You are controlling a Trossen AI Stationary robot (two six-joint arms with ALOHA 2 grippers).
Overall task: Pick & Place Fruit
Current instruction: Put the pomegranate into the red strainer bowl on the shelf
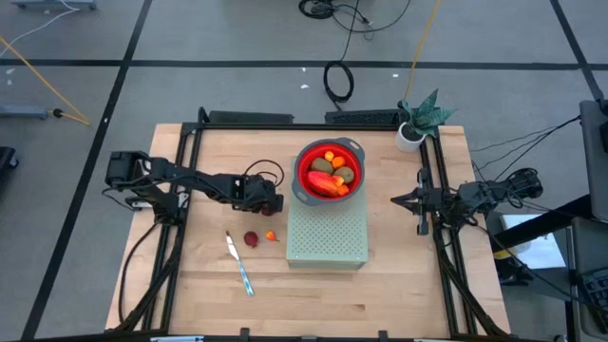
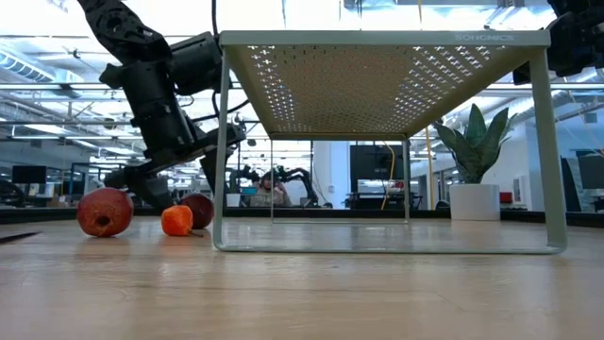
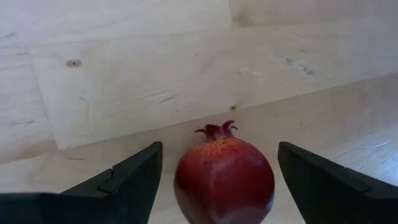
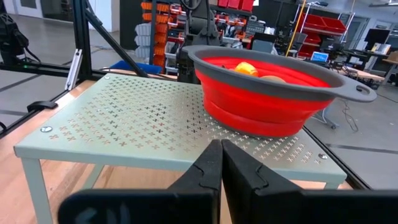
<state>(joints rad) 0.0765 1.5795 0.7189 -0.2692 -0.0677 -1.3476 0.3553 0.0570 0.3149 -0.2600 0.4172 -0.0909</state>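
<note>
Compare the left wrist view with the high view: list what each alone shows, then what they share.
Left wrist only: the dark red ball fruit's crown-like tip, between the open left gripper's fingers.
High only: red collapsible bowl of fruit on the green perforated stand, light-blue-handled knife, tiny orange ball, shut right gripper.
Both: the wooden table.

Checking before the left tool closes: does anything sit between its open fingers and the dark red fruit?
Nothing visible does. In the left wrist view the dark red fruit sits on bare wood between the open fingers of the left tool, with a clear gap on each side.
</note>
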